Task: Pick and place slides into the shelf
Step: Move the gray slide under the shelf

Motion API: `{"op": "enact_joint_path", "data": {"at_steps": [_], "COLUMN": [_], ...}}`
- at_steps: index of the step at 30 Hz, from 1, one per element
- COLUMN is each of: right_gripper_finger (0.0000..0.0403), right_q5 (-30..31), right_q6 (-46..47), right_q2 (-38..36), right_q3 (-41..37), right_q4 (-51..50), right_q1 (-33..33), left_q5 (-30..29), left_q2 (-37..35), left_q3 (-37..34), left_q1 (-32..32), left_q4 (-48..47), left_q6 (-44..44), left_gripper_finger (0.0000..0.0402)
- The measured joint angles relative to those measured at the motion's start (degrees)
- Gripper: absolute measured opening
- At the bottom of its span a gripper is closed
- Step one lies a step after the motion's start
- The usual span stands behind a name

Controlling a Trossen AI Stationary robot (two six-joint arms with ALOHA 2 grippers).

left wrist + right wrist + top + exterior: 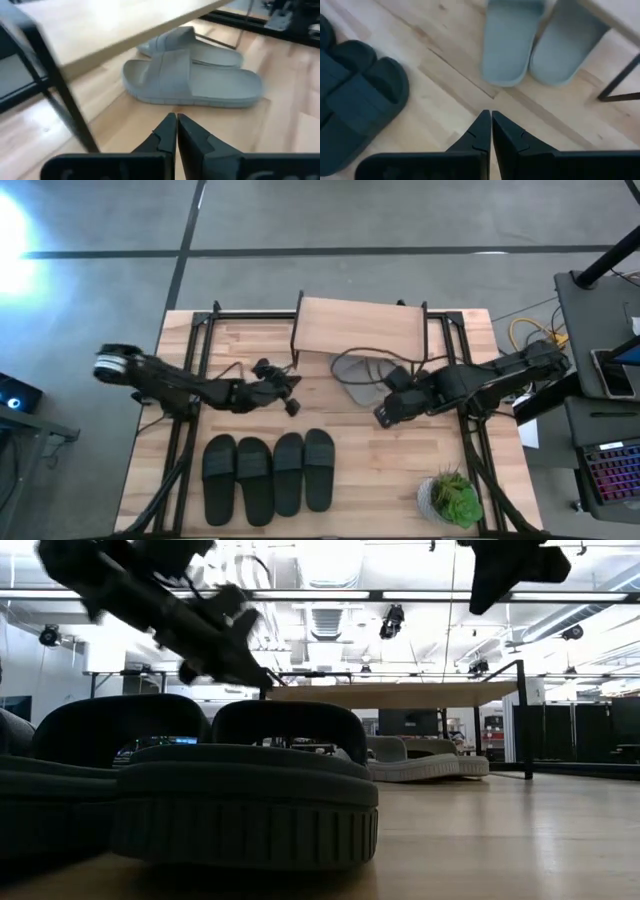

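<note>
Black slides fill the front of the low view, big and close. From above there are four of them in a row on the desk, well in front of both sets of fingers. None of these is in the shelf yet.

Two light grey slides lie side by side, partly under the shelf, with their ends sticking out. They are just ahead of the left fingers and the right fingers. So I think one pair is nearly put away and two pairs are left.

Both sets of fingers are pressed tight together and hold nothing. They hang above the desk, the left fingers near the shelf's black leg, the right fingers between the grey slides and the black ones.

The desk is pale wood planks with black rails. A small potted plant sits well in front of the right fingers. Beyond is a grey floor and a big bright room with ceiling lights.
</note>
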Motion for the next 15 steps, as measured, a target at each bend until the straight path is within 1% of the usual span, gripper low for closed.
{"op": "enact_joint_path", "data": {"at_steps": [2, 3, 7, 9, 11, 15], "right_gripper_finger": [0.0008, 0.0008, 0.0008, 0.0008, 0.0009, 0.0019], "right_q5": [-1.0, -0.5, 6.5, 9.9, 12.0, 12.3], "right_q6": [0.8, 2.3, 11.9, 16.6, 21.8, 35.3], "right_q2": [1.6, 2.5, 3.0, 2.0, 1.0, -1.5], "right_q3": [-0.1, -0.1, 0.0, 0.3, 1.1, 2.6], "right_q4": [0.0, 0.0, -0.9, -2.1, -6.1, -22.5], "right_q1": [0.2, 0.5, 2.1, 2.5, 2.4, 2.4], "left_q5": [-1.2, -2.4, -8.4, -10.8, -11.1, -10.6], "left_q2": [-5.0, -7.6, -16.7, -20.7, -24.5, -30.4], "left_q3": [-0.6, -0.6, -0.8, -0.9, -0.9, -2.4], "left_q1": [-0.4, -0.4, -0.4, -0.3, 0.1, 1.8], "left_q4": [-4.3, -7.6, -21.5, -25.7, -27.5, -28.5], "left_q6": [-0.1, -0.2, -0.5, -0.5, -0.5, -0.5], "left_gripper_finger": [0.0, 0.0, 0.0, 0.0, 0.0, 0.0]}}
